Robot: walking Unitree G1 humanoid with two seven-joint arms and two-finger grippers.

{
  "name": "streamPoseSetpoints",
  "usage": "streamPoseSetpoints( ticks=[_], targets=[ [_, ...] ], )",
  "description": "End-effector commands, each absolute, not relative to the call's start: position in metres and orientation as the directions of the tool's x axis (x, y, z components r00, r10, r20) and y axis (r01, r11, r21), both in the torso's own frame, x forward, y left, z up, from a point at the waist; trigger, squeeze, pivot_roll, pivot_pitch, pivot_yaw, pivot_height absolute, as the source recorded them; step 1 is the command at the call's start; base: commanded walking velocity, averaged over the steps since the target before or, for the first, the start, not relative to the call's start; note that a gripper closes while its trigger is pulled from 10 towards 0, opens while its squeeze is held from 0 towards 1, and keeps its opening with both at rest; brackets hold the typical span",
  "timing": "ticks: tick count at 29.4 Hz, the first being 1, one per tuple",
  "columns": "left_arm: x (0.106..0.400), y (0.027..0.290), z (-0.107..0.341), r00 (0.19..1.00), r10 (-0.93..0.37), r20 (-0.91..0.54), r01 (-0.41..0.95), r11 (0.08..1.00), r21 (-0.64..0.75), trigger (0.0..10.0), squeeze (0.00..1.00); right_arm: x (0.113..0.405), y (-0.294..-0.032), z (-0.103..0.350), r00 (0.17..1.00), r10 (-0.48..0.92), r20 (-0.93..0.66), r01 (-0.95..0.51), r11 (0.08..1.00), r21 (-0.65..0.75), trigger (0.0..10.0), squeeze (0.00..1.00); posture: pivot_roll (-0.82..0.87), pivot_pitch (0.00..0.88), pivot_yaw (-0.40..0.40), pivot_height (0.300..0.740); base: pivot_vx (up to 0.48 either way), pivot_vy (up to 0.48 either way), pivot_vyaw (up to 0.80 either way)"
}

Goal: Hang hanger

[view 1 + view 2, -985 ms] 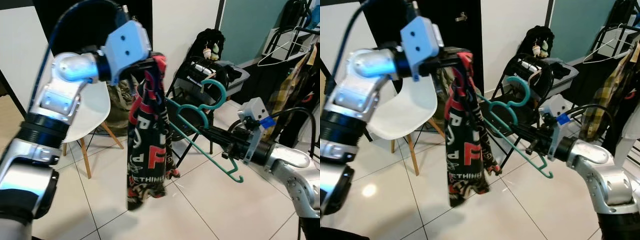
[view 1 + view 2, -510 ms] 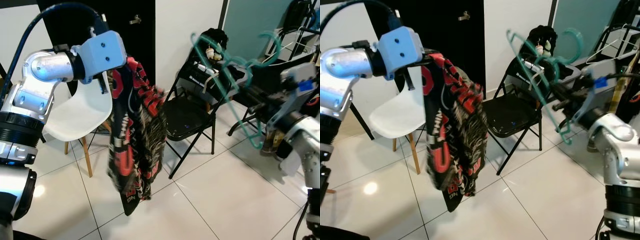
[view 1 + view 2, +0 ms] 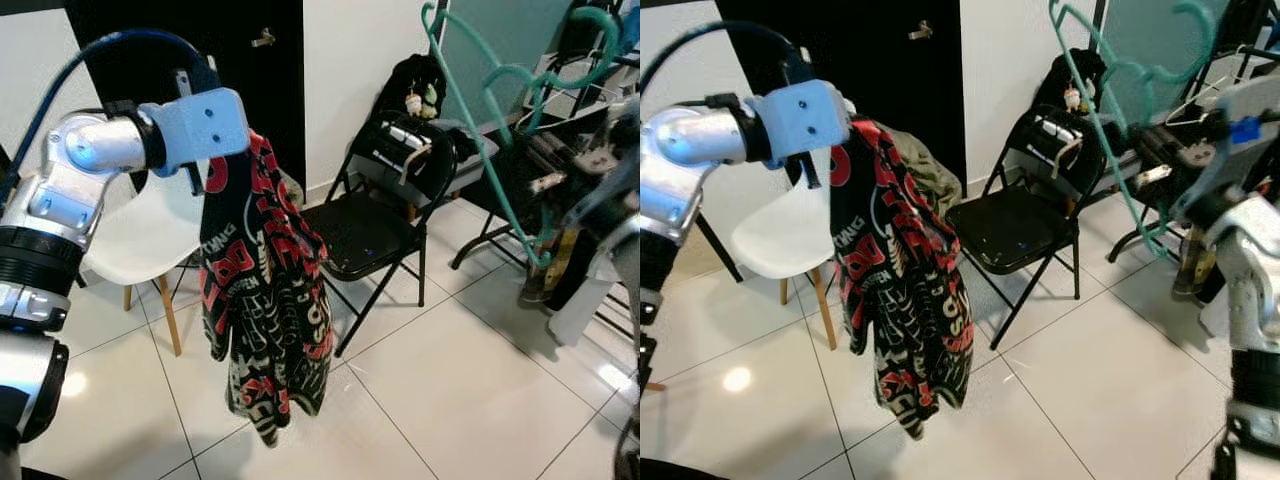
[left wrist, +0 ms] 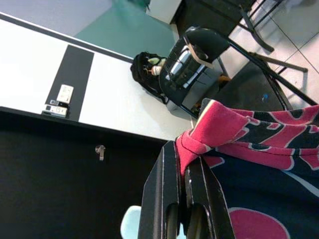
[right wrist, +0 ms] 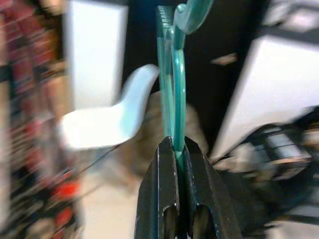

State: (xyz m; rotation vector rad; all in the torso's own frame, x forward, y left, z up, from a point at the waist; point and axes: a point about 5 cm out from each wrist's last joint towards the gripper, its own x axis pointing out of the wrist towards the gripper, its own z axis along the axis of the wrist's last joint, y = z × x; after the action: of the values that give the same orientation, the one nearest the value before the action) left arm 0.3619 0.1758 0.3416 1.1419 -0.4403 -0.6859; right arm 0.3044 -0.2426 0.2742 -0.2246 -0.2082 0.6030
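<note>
Smooth teal plastic hanger (image 3: 1110, 140), soft printed cloth garment (image 3: 265, 300), glossy tiled floor (image 3: 450, 380)

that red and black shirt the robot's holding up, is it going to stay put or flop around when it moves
Probably flops: the shirt hangs limp in folds from the left gripper, pinched at one edge only. It likely swings with arm motion. It seems light, since that small pinch carries it all.

A teal plastic hanger (image 3: 480, 120) is held high on the robot's right side, tilted, its hook curving at the top near a clothes rack. It is thin and bare of clothing, and the right pincer (image 5: 175, 149) is clamped on one of its bars.
</note>
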Motion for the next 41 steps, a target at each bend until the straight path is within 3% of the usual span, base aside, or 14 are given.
streamPoseSetpoints(
  ticks=[1,2,4,5,7,8,14,26,41],
  targets=[
    [0.362,0.170,0.352,0.704,-0.710,0.011,0.228,0.240,0.944,10.0,0.00,0.290,-0.228,0.274,0.695,0.712,0.100,-0.671,0.693,-0.264,10.0,0.00,-0.05,0.000,0.027,0.740,0.000,0.000,0.00],
    [0.362,0.168,0.354,0.696,-0.718,0.006,0.224,0.226,0.948,10.0,0.00,0.277,-0.222,0.269,0.600,0.797,0.068,-0.767,0.597,-0.237,10.0,0.00,-0.05,0.000,0.027,0.740,0.000,0.000,0.00],
    [0.362,0.168,0.354,0.696,-0.718,0.006,0.224,0.226,0.948,10.0,0.00,0.277,-0.222,0.269,0.600,0.797,0.068,-0.767,0.597,-0.237,10.0,0.00,-0.05,0.000,0.027,0.740,0.000,0.000,0.00],
    [0.362,0.166,0.355,0.692,-0.722,0.003,0.221,0.215,0.951,10.0,0.00,0.268,-0.218,0.266,0.532,0.846,0.050,-0.820,0.529,-0.218,10.0,0.00,-0.05,0.000,0.027,0.740,0.000,0.000,0.00],
    [0.362,0.166,0.355,0.692,-0.722,0.003,0.221,0.215,0.951,10.0,0.00,0.268,-0.218,0.266,0.532,0.846,0.050,-0.820,0.529,-0.218,10.0,0.00,-0.05,0.000,0.027,0.740,0.000,0.000,0.00],
    [0.362,0.164,0.357,0.686,-0.727,-0.012,0.217,0.189,0.958,10.0,0.00,0.259,-0.218,0.263,0.468,0.884,0.014,-0.868,0.463,-0.178,10.0,0.00,-0.06,0.000,0.028,0.740,0.000,0.000,0.00],
    [0.362,0.158,0.359,0.662,-0.748,-0.039,0.213,0.138,0.967,10.0,0.00,0.247,-0.222,0.263,0.379,0.925,-0.019,-0.920,0.375,-0.115,10.0,0.00,-0.06,0.000,0.031,0.740,0.000,0.000,0.00],
    [0.360,0.153,0.358,0.623,-0.780,-0.052,0.218,0.109,0.970,10.0,0.00,0.246,-0.229,0.266,0.402,0.915,-0.027,-0.909,0.396,-0.128,10.0,0.00,-0.06,0.000,0.031,0.740,0.000,0.000,0.00],
    [0.361,0.156,0.355,0.620,-0.781,-0.070,0.222,0.090,0.971,10.0,0.00,0.223,-0.258,0.271,0.418,0.905,-0.076,-0.906,0.408,-0.114,10.0,0.00,-0.06,0.000,0.033,0.740,0.000,0.000,0.00]
  ],
)
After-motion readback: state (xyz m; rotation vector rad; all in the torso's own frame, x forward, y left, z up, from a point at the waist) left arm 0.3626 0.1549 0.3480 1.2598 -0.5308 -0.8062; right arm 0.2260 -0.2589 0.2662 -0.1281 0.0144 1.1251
